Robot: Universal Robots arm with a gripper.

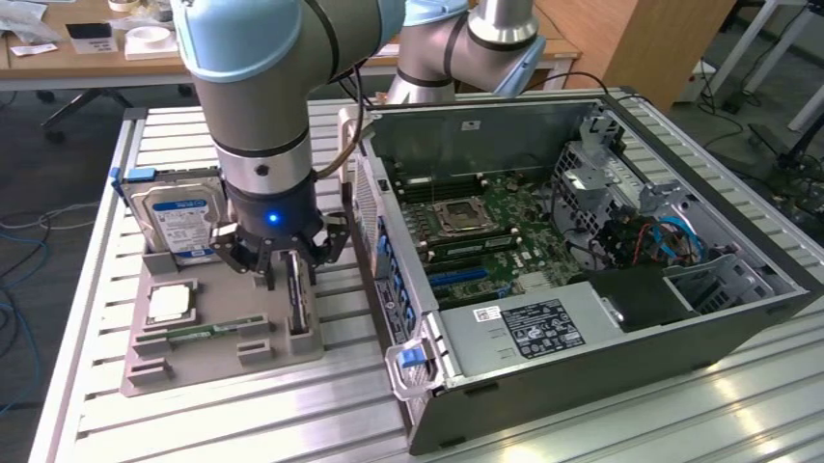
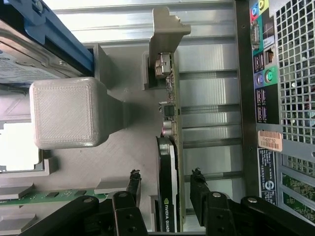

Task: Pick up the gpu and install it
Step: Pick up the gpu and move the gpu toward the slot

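Stage: the grasp, by my reading; nothing is lifted yet.
Done: the arm (image 1: 258, 96) stands over the tray, with the end effector (image 2: 165, 178) set astride the gpu (image 2: 170, 147).
Remaining: closing on the card, the lift, the carry and the seating, so nearly all of the job.
Room: a workshop or lab, with wooden desks (image 1: 77, 58) beyond the far edge and loose cables (image 1: 19, 241) on the floor.
Surface: ribbed aluminium (image 1: 258, 424).
Computer case: an open computer case (image 1: 580, 386) lies on its side over the half toward the exterior view's right. Its motherboard (image 1: 477, 227) faces up, and the card slots look empty, though the angle is poor.
Tray: a grey parts tray (image 1: 206, 352) sits near the edge on the exterior view's left, just beside the case.
Gpu: upright on its long edge in its tray slot.
End effector: spread wide, one finger on each side of the card with a gap showing on both sides; it grips nothing.
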